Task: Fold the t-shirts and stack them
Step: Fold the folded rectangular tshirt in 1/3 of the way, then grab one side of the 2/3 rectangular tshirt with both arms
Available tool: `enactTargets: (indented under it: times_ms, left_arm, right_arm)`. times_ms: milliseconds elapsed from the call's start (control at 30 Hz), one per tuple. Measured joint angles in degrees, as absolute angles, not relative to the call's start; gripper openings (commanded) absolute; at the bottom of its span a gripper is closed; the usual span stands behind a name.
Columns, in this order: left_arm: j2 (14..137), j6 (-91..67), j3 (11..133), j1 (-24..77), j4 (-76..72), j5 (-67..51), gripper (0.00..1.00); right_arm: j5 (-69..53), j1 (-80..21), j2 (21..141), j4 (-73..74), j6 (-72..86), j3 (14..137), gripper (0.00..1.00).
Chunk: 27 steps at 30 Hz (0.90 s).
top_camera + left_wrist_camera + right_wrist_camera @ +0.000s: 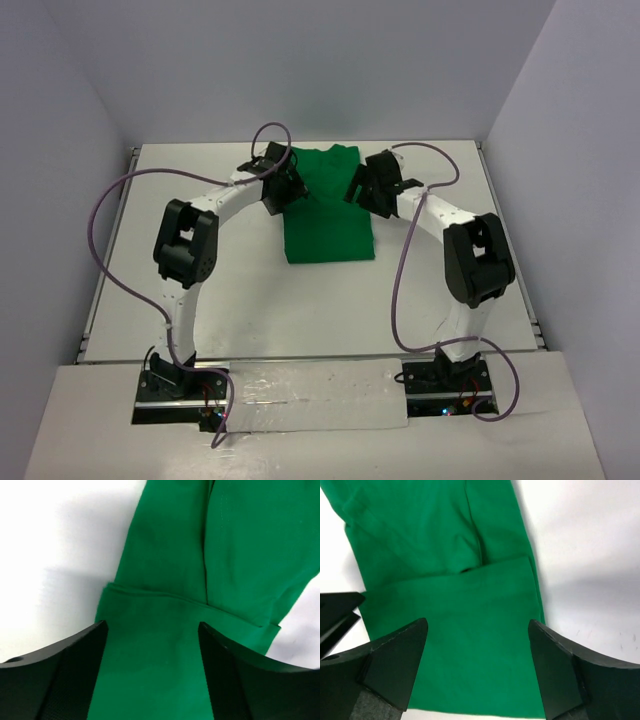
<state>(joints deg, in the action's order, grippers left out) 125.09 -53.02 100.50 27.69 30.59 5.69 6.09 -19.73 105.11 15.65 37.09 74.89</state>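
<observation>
A green shirt (328, 215), its sides folded in, is being pictured flat, far-centre on the bench (250, 300). The left fingers (60, 680) and right fingers (385, 670) are being held spread wide and empty above its side edges, seemingly for a matched grasp.

T-shirt (328, 230) lies between left tool (289, 186) and right tool (359, 186).

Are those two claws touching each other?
Apart. The top view shows the left gripper and right gripper at opposite edges of the shirt, with green cloth plainly between them.
</observation>
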Motion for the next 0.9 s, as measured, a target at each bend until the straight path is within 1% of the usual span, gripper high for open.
enactTargets:
  times_ms: [133,167,233,300,367,467,567,667,733,833,900]
  left_arm:
    - [123.42,-51.76,99.20,27.75,30.77,7.80,0.84]
    - [121.45,-51.67,96.73,27.75,30.28,8.58,0.79]
    - [115.23,-51.84,88.72,27.77,29.45,9.47,0.74]
    - [107.89,-52.53,80.72,28.08,29.53,10.02,0.63]
    - [101.07,-53.45,73.69,29.12,28.38,9.77,0.57]
    - [94.20,-56.07,65.17,31.69,24.71,8.26,0.57]
    - [92.73,-59.79,57.17,34.26,18.87,4.88,0.62]
    - [94.24,-63.25,50.60,34.83,14.11,1.56,0.66]
    - [94.65,-65.70,48.87,34.57,10.45,-0.22,0.66]
    - [95.93,-67.33,48.59,34.48,5.50,-0.92,0.64]
    - [97.43,-68.42,48.58,34.48,2.52,-1.50,0.57]
  right_arm:
    - [5.47,-18.71,103.18,14.93,36.57,73.77,0.89]
    - [5.33,-18.56,101.58,14.81,36.52,72.34,0.89]
    - [4.45,-18.34,96.33,13.41,36.62,67.06,0.88]
    - [2.78,-18.20,89.77,10.95,37.22,59.50,0.87]
    - [0.91,-18.20,84.20,9.50,38.70,52.55,0.86]
    - [-2.44,-18.22,79.66,5.48,41.78,42.57,0.85]
    - [-5.66,-18.22,79.37,2.46,45.35,34.78,0.83]
    - [-8.38,-18.18,79.78,-1.20,48.65,32.17,0.80]
    - [-9.46,-18.17,81.00,-4.20,50.27,32.13,0.76]
    - [-10.28,-18.17,83.45,-7.62,52.57,31.90,0.70]
    - [-10.68,-18.17,85.33,-10.03,54.24,31.88,0.63]
